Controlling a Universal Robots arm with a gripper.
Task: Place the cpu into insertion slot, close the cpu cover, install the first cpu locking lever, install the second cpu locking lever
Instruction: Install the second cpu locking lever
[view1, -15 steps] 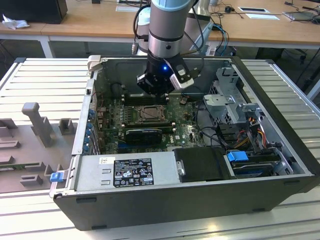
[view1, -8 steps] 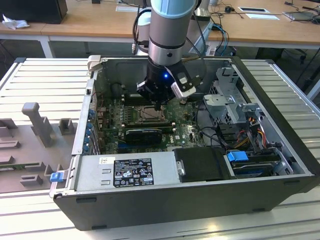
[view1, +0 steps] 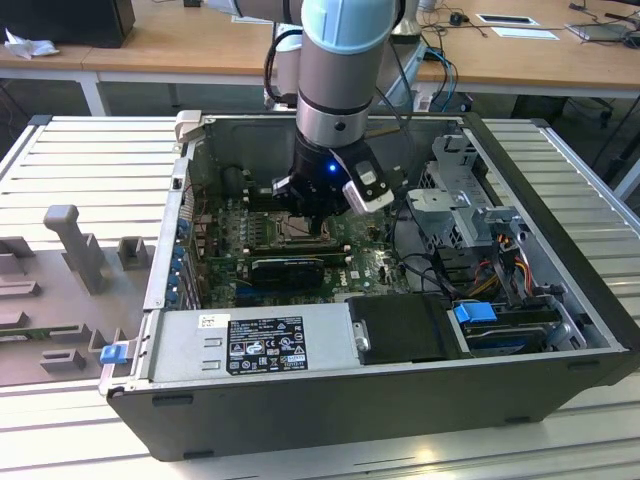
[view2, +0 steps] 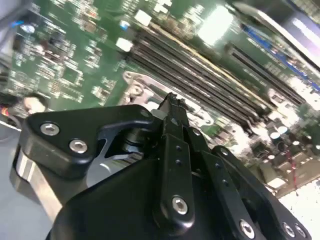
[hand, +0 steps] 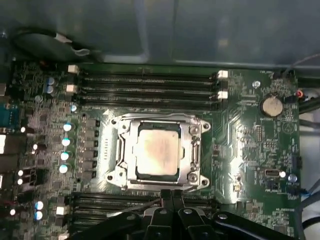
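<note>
In the first wrist view the cpu (hand: 158, 151) lies flat in the insertion slot (hand: 116, 131), its pale silver top showing through the cut-out of the cpu cover (hand: 193, 150). The cover lies down flat around the chip. My gripper (hand: 171, 196) stands at the socket's edge with its black fingers pressed together, shut, nothing visible between them. A thin metal rod (hand: 140, 205) runs beside the fingertips. The second wrist view shows the gripper (view2: 171, 102) tip just over the socket's metal frame (view2: 135, 85). In the exterior view the gripper (view1: 318, 225) reaches down inside the computer case onto the socket (view1: 283, 232).
Rows of black memory slots (hand: 150, 85) flank the socket on two sides. A coin battery (hand: 272, 106) sits on the green board. The case holds a power supply (view1: 260, 345), a drive cage (view1: 470, 190) and loose cables (view1: 500, 260). Case walls (view1: 185, 200) close in the workspace.
</note>
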